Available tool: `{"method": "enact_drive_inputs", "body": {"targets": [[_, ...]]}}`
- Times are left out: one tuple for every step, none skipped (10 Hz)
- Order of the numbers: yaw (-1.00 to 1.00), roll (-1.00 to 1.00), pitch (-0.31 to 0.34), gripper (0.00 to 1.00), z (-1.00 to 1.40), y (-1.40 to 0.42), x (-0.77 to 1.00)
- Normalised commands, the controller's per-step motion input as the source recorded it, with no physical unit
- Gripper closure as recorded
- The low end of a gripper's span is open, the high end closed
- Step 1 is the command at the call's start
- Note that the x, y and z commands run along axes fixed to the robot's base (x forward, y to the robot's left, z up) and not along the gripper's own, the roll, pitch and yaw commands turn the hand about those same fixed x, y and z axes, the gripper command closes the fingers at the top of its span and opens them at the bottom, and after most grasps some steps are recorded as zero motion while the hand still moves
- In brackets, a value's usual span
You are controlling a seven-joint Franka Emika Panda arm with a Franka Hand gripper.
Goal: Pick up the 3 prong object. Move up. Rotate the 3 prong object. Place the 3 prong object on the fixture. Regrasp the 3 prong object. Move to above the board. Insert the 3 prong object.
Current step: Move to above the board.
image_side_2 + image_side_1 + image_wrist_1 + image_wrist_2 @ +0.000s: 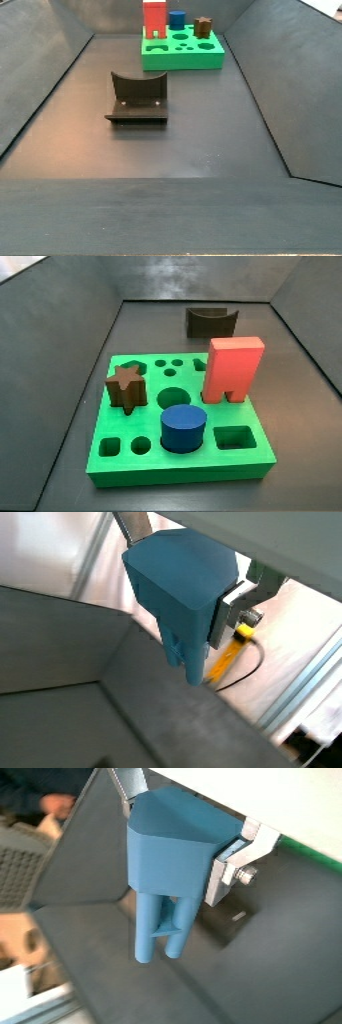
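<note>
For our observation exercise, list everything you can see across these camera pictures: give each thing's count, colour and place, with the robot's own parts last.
Board: one, bright green, on the dark floor.
Red block: one, red, standing on the board.
Cylinder: one, dark blue, in the board.
Star peg: one, brown, in the board.
Fixture: one, dark, on the floor, apart from the board.
3 prong object: one, grey-blue, held in the tool.
Tool: one, silver fingers, outside both side views.

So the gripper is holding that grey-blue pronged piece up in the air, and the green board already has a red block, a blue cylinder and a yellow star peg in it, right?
Nearly. The star peg is brown, not yellow, as a side view shows. The rest holds: the gripper holds the 3 prong object aloft in both wrist views, and the board carries the red block and blue cylinder.
</note>
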Motion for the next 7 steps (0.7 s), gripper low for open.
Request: {"method": "enact_drive_inputs", "body": {"targets": [[-0.13,-1.00,0.003,1.00,-0.14,-1.00,-0.60],[-0.12,-1.00,-0.010,1.00,-0.15,-1.00,-0.63],[-0.12,-1.00,-0.032,1.00,-0.14,-1.00,-0.68],[-0.12,-1.00,-0.049,1.00,-0.14,-1.00,-0.72],[-0.11,-1.00,-0.066,1.00,-0.14,-1.00,-0.77],[-0.11,-1.00,-0.095,1.00,-0.12,-1.00,-0.86],[-0.11,-1.00,-0.133,1.00,-0.09,-0.71,-0.71]]}}
